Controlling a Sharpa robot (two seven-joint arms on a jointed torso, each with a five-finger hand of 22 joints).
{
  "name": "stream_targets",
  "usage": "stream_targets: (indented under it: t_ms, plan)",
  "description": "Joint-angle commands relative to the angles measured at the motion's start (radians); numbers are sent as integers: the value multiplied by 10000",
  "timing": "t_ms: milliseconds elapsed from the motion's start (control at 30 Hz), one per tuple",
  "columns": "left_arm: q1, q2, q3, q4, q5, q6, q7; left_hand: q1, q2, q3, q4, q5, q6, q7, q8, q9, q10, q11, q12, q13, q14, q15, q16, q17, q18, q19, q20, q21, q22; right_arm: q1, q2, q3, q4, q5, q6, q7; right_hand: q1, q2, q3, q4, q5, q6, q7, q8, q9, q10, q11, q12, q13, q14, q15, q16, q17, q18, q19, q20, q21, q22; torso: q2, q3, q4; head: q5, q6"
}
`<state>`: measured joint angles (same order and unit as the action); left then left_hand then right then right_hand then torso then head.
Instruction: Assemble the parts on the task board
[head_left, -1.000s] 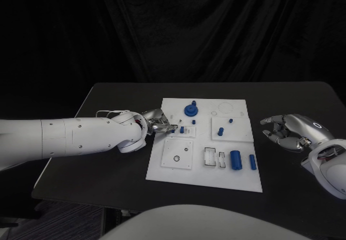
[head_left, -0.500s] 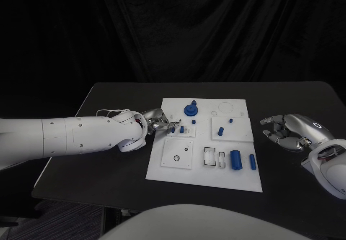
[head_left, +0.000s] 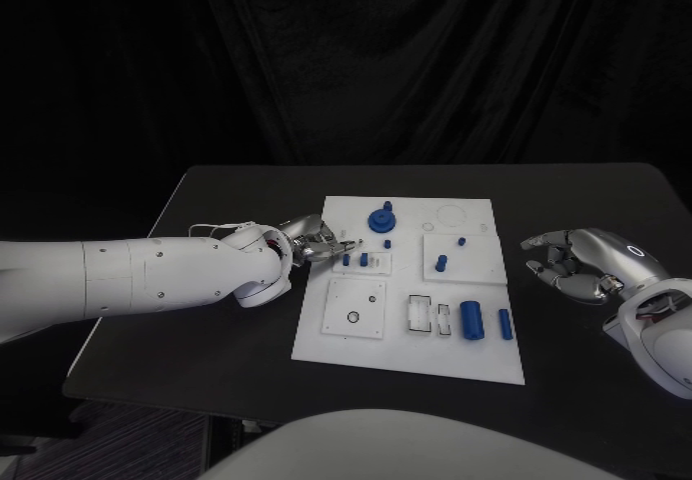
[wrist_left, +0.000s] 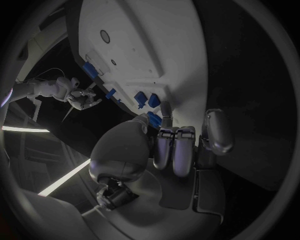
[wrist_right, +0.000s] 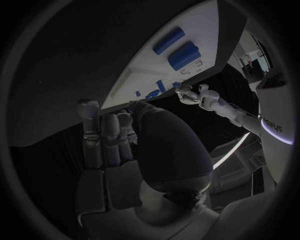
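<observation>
The white task board (head_left: 411, 345) lies mid-table. My left hand (head_left: 315, 240) hovers at the board's left edge, fingers nearly closed and nothing in them, just left of two small blue pegs (head_left: 346, 260) (head_left: 364, 259) standing in the board. The left wrist view shows the fingertips (wrist_left: 165, 107) close beside a peg (wrist_left: 153, 118), not gripping it. A larger blue knob (head_left: 382, 220) stands near the far edge. Two blue cylinders (head_left: 472, 320) (head_left: 505, 322) lie at the near right. My right hand (head_left: 584, 262) rests off the board's right side, loosely cupped and empty.
More small blue pegs (head_left: 441, 264) (head_left: 462, 241) stand on the right square plate. A square plate with a hole (head_left: 356, 307) and white slotted blocks (head_left: 420, 313) sit on the near half. Bare black table (head_left: 216, 350) surrounds the board.
My left hand has shifted a little at the same height, still beside the pegs. A second small peg by the board's left edge now stands uncovered. The right hand has stayed still.
</observation>
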<state>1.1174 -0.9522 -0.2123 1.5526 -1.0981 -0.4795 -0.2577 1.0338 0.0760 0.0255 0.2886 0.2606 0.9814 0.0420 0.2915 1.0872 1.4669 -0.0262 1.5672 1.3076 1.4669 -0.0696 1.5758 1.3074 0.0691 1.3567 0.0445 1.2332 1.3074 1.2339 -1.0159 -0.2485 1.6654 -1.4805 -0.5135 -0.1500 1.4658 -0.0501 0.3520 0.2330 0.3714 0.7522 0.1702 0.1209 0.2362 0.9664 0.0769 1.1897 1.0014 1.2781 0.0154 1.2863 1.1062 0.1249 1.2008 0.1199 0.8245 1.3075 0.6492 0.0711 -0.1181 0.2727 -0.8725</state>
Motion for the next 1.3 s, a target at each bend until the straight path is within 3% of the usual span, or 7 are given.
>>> stream_targets:
  t_ms: [33, 333, 500, 600, 933, 1067, 1300]
  plan:
    - [0, -39, 14, 36, 68, -1556, 1509, 691, -200, -86, -20, 341, -316, 29, 153, 131, 1039, 37, 36, 2632, 1039, 24, -50, 2634, 106, 85, 14, 53, 1580, -24, -33, 5, 38, -33, -167, -60, -32, -61, 70, 16, 38, 66, -14, 22, -25, -23, 12, -32, -10, -55, 0, -28, -14, 195, -62, 23, -29, 682, -1, -1, 1, -33, -1]
    - [302, -170, 18, -13, 67, -2234, 3816, 2849, -593, 1, 34, 777, -1886, 595, 99, -118, 181, 585, -1089, 2171, 495, 555, -424, 2033, 435, -1674, 420, -1844, 1058, -24, -40, 6, 39, -33, -566, 154, -32, -64, 76, 10, 44, 77, -17, 24, -28, 22, 10, -5, 27, -26, 0, -3, 27, 183, -27, 24, 35, 699, -1, -5, 3, -83, -1]
    - [751, 88, 16, -401, 30, -1188, 4296, 3910, -817, -115, -5, -932, -2788, 1110, 256, -290, -5660, 1144, -7763, -747, -4376, 1145, -3659, -1971, 552, -3647, 763, -3402, 662, -24, -11, 6, 21, -33, -621, 187, -32, -64, 76, 10, 44, 77, -17, 24, -28, 22, 10, -5, 27, -26, 0, -3, 27, 183, -27, 24, 35, 699, -1, 1, 2, -121, -1]
    - [911, 340, 15, -738, -475, -695, 4559, 4629, -949, 49, -13, -968, -2880, 1251, 149, -1020, -6538, 1349, -9568, -2457, -5647, 1299, -4995, -3860, 548, -3734, 927, -3168, 677, -24, 5, 6, 14, -32, -652, 199, -30, -64, 84, 4, 54, 95, -19, 31, -29, 23, 8, -6, 22, -23, -1, -3, 26, 183, -23, 24, 36, 701, -2, 0, -1, -108, -1]
    - [1039, 1443, 15, -1992, -3996, 225, 5178, 6257, -1917, 1925, -165, -351, -2139, 333, -1548, -4573, -7377, 772, -12422, -7037, -976, 419, -2524, -1632, 175, -281, 414, -40, 1443, -24, -2, 6, 38, -31, -810, 198, -29, -84, 109, -17, 131, 130, -23, 35, -41, 76, 5, 22, 52, 24, -7, 30, 76, 178, 9, 22, 70, 714, -1, 5, -4, -101, -1]
    - [1040, 1895, 15, -2471, -5011, 364, 5311, 6234, -2113, 2171, -346, -491, -2116, -363, -1970, -5211, -7736, 625, -12723, -7802, -1025, 295, -2587, -1862, 232, -328, 282, -384, 1320, -24, -13, 7, 62, -30, -875, 203, -45, -100, 127, -23, 209, 162, -25, 40, -51, 96, 6, 30, 52, 56, -9, 49, 100, 173, 39, 20, 98, 724, 6, 3, -6, -61, -1]
    - [1026, 2494, 16, -3053, -5648, 628, 5371, 5909, -2144, 2153, -448, -808, -2060, -478, -2222, -5721, -7794, 732, -12663, -8328, -1044, 377, -2555, -1946, 233, -279, 314, -528, 1292, -23, -72, 8, 127, -30, -1003, 250, -63, -117, 133, -23, 254, 181, -25, 42, -57, 117, 4, 40, 62, 68, -10, 55, 106, 169, 57, 19, 116, 731, 22, -1, -8, -88, -1]
